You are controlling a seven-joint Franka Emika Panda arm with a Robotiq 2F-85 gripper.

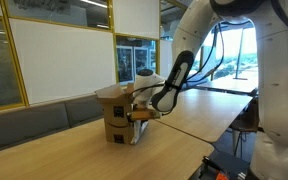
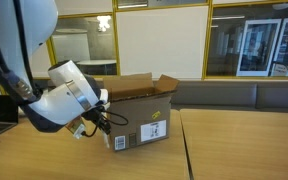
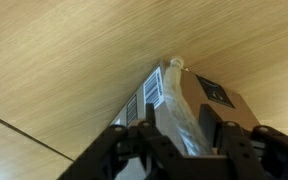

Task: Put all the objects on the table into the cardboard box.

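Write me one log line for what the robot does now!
where: gripper beside cardboard box on table | between fingers: whitish piece | grip: unclear

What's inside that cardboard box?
The cardboard box has its top flaps open, yet only their inner faces and the outer walls show. The walls cover the inside in every view, so its contents cannot be seen.

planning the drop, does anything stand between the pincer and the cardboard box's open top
Only the box itself: the pincer sits low beside the cardboard box, below its rim, so the near side and the raised flaps lie between. Nothing else is visible in the way.
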